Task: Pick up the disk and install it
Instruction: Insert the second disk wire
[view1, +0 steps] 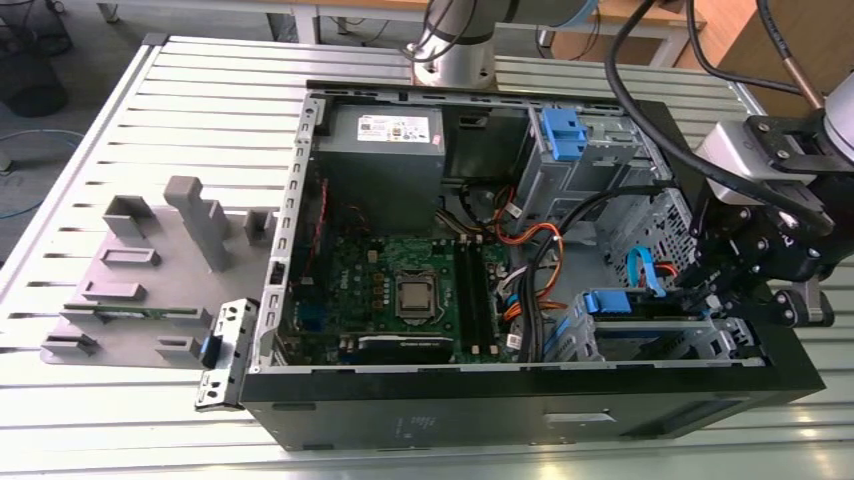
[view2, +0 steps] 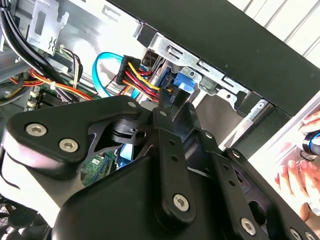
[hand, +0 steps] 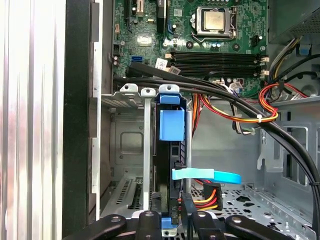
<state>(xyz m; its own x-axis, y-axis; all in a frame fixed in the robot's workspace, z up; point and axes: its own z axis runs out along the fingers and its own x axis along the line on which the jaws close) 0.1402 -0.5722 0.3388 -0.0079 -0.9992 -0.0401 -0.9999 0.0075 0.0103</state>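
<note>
I see the disk standing on edge in the lower drive bay of the computer case, at the corner by the case's front wall. Its long axis runs along the bay slot, blue tab end toward the motherboard, connector end toward the gripper. A light blue data cable and power wires sit just beside the connector end. Claw fingers hug the disk's rear edge; I cannot tell whether they actually clamp it.
</note>
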